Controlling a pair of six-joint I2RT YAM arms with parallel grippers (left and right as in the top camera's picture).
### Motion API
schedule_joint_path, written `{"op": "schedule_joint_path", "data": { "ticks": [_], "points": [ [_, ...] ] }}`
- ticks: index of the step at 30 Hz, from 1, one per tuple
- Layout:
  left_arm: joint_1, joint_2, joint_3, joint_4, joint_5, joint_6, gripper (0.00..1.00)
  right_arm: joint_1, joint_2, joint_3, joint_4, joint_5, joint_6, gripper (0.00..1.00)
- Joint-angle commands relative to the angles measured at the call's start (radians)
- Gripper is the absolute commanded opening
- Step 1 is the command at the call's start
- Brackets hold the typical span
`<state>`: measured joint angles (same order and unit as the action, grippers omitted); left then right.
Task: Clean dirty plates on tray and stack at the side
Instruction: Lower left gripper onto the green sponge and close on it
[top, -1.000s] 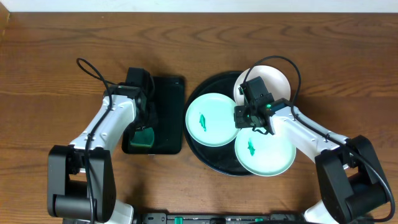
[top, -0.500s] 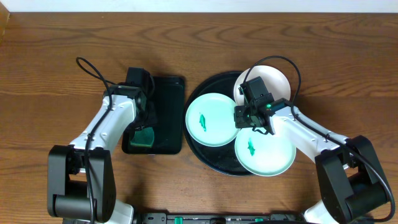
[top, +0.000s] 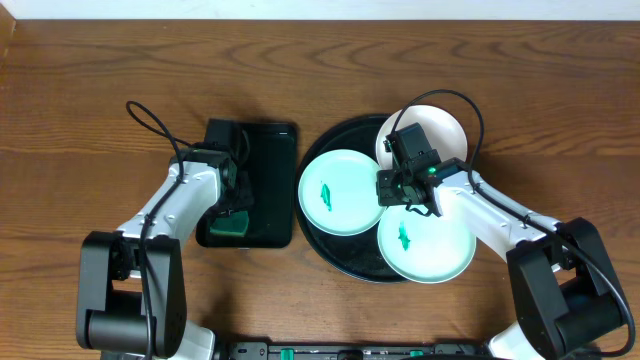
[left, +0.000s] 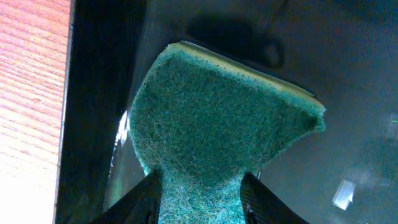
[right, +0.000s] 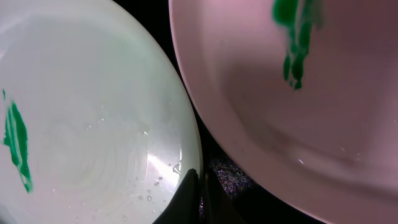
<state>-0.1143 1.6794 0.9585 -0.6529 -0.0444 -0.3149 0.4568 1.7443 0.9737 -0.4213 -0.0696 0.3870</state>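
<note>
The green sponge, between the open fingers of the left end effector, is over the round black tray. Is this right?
No. The green sponge, between the open fingers of the left end effector, is over the smaller rectangular black tray, beside the round black tray. The overhead view shows it.

Overhead: rear plate (top: 450, 125) has its middle hidden under the right gripper (top: 400, 188) body. Only a green bit of sponge (top: 231, 225) shows below the left gripper (top: 236, 203); jaws hidden there. Most of the round tray (top: 338, 135) is covered by plates (top: 340, 192). Left wrist cam: sponge's near end cut off at btm edge, fingers (left: 138, 202) just tips. Right wrist cam: two plates (right: 81, 124) run off frame; fingertips (right: 188, 196) a dark blur.
</note>
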Motion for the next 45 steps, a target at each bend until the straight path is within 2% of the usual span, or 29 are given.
{"op": "schedule_joint_path", "data": {
  "ticks": [1, 4, 8, 9, 12, 20, 23, 25, 27, 30, 35, 36, 40, 45],
  "points": [
    [-0.004, 0.008, -0.022, -0.002, -0.019, -0.005, 0.43, 0.009, 0.009, -0.004, 0.003, 0.016, 0.003, 0.03],
    [-0.004, 0.008, -0.022, 0.002, -0.011, -0.005, 0.34, 0.009, 0.009, -0.004, 0.003, 0.016, 0.003, 0.03],
    [-0.005, 0.008, -0.022, 0.008, 0.011, -0.006, 0.32, 0.009, 0.009, -0.005, 0.003, 0.016, 0.002, 0.04],
    [-0.005, 0.008, -0.022, 0.007, 0.011, -0.005, 0.33, 0.009, 0.009, -0.004, 0.003, 0.016, 0.002, 0.04],
    [-0.004, 0.008, -0.031, 0.008, 0.010, -0.005, 0.42, 0.009, 0.009, -0.004, 0.003, 0.016, 0.002, 0.04],
    [-0.004, 0.008, -0.072, 0.042, 0.010, -0.005, 0.40, 0.009, 0.009, -0.004, 0.004, 0.016, 0.002, 0.05],
    [-0.004, 0.008, -0.073, 0.045, 0.010, -0.005, 0.32, 0.009, 0.009, -0.004, 0.004, 0.016, 0.002, 0.06],
    [-0.004, 0.008, -0.073, 0.051, 0.013, -0.005, 0.22, 0.009, 0.009, -0.004, 0.004, 0.016, 0.002, 0.06],
    [-0.004, 0.008, -0.073, 0.057, 0.035, -0.005, 0.19, 0.009, 0.009, -0.004, 0.004, 0.016, 0.002, 0.07],
    [-0.004, 0.008, -0.072, 0.071, 0.079, -0.004, 0.08, 0.009, 0.009, -0.004, 0.006, 0.016, 0.002, 0.07],
    [-0.004, -0.014, -0.050, 0.074, 0.090, 0.023, 0.07, 0.009, 0.009, -0.004, 0.006, 0.016, 0.002, 0.06],
    [-0.004, -0.026, -0.042, 0.073, 0.090, 0.026, 0.07, 0.009, 0.009, -0.004, 0.006, 0.016, 0.002, 0.02],
    [-0.004, -0.119, -0.019, 0.085, 0.089, 0.041, 0.07, 0.009, 0.009, -0.004, 0.006, 0.016, 0.002, 0.01],
    [-0.004, -0.269, -0.018, 0.106, 0.089, 0.041, 0.07, 0.009, 0.009, -0.004, 0.006, 0.016, 0.002, 0.11]
  ]
}}
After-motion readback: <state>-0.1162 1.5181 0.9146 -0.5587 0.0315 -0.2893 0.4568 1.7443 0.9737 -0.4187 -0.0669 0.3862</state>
